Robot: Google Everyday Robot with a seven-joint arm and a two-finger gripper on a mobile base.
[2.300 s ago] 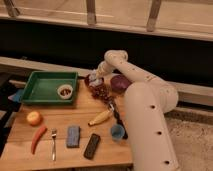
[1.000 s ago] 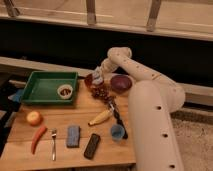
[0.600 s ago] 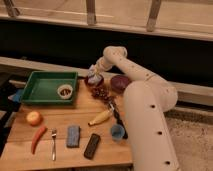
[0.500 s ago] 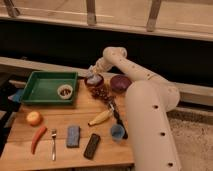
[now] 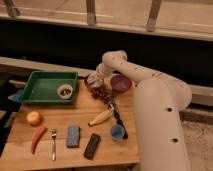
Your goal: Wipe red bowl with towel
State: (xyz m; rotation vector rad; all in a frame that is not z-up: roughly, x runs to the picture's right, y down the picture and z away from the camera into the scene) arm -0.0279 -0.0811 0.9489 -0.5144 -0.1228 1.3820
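claw point(image 5: 95, 80) over red bowl point(image 5: 93, 81) | hemmed by: purple bowl point(image 5: 120, 82), green tray point(image 5: 47, 80), grapes point(image 5: 101, 92)

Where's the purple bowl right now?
The purple bowl sits at the table's back edge, just right of the gripper and the red bowl.

Warm dim light, brighter past the rail point(image 5: 91, 12), shadows the gripper point(image 5: 95, 80) at the back of the table point(image 5: 105, 152).
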